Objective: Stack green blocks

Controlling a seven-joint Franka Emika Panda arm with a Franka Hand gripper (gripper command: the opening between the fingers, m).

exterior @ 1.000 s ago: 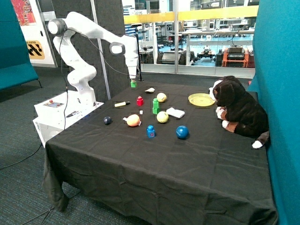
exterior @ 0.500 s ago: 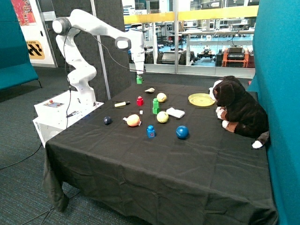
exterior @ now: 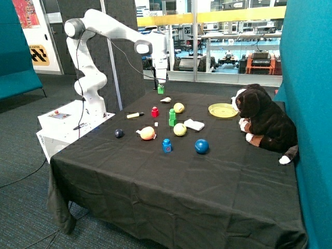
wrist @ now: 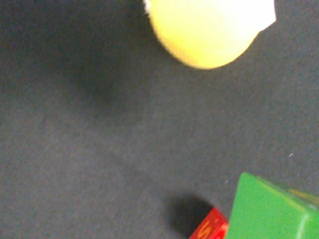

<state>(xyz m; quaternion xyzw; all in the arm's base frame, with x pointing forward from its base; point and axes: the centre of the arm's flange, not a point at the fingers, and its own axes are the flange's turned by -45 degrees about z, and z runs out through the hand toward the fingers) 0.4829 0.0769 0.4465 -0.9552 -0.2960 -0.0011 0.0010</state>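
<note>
Gripping a green block high above the desk, the tool has the green two-block stack lower, toward the balls.

A robotics lab: a white robot arm on a pedestal beside a black-draped counter, glass partition showing workbenches behind.

**Green block above the black cloth**

A green block filled one corner, close to the lens. Just beside it, partly under it, showed a red block casting a shadow on the black cloth. Well apart from the green block lay a yellow ball.
</note>
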